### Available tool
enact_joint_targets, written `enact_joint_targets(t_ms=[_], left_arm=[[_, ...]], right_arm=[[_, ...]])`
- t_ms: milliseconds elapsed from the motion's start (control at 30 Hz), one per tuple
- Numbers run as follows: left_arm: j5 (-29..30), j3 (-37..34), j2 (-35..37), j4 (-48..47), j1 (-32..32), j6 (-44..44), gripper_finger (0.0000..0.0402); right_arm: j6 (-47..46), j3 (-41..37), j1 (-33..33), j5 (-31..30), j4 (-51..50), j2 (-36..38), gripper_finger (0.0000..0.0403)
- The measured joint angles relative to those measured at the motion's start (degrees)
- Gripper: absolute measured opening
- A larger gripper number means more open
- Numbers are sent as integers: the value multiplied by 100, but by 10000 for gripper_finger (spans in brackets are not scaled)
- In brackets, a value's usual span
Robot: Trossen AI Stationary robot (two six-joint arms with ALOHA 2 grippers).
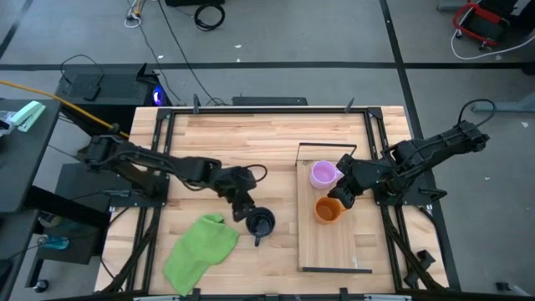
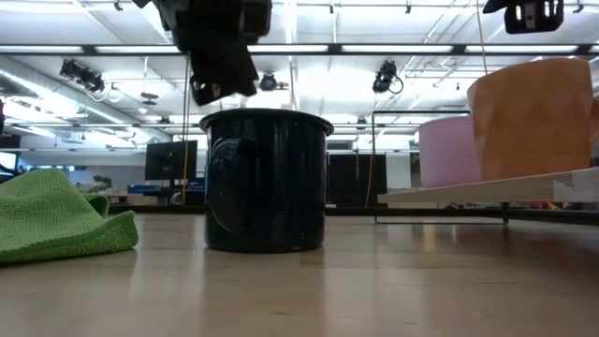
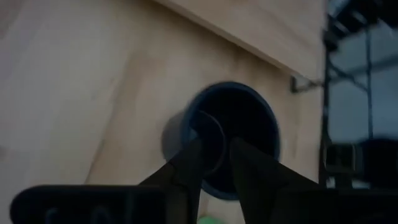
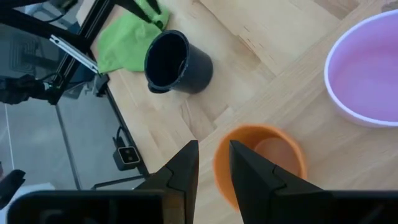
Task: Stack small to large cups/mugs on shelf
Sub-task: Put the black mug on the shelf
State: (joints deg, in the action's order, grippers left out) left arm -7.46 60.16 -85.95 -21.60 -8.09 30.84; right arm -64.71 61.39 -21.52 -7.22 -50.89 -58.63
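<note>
From above, the left gripper (image 1: pixel 243 206) hovers beside the black handled mug (image 1: pixel 261 223) on the butcher-block tabletop (image 1: pixel 251 138). The right gripper (image 1: pixel 341 194) is by the orange mug (image 1: pixel 328 209) and the light purple mug (image 1: pixel 323 174) on the light-wood shelf board (image 1: pixel 334 247). In the left wrist view, narrowly parted fingers (image 3: pixel 186 165) hang above the black mug's opening, not pinching. In the right wrist view, fingers (image 4: pixel 183 167) stand slightly apart, empty, above the orange mug's rim.

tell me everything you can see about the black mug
The black mug is dark and glossy, with straight walls, a rolled rim and one handle. It stands upright and looks empty, on the bare tabletop, not on the shelf. The green cloth lies beside it, apart. The left gripper hangs just above its rim, not visibly gripping.
</note>
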Motion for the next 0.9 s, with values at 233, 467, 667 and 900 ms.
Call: enact_joint_targets(t_ms=[233,467,667,900], left_arm=[[-510,469,-35,-1075,165,-955,79],[-77,1871,-580,-2733,323,-1848,69],[-248,2591,-1472,-3483,346,-2391,74],[-335,3361,-2274,-4003,200,-2731,79]], right_arm=[[-1,0,2,0,1,0,96],[1,2,17,-2,4,-84,96],[-21,2,15,0,5,-245,96],[-17,2,13,0,3,-361,96]])
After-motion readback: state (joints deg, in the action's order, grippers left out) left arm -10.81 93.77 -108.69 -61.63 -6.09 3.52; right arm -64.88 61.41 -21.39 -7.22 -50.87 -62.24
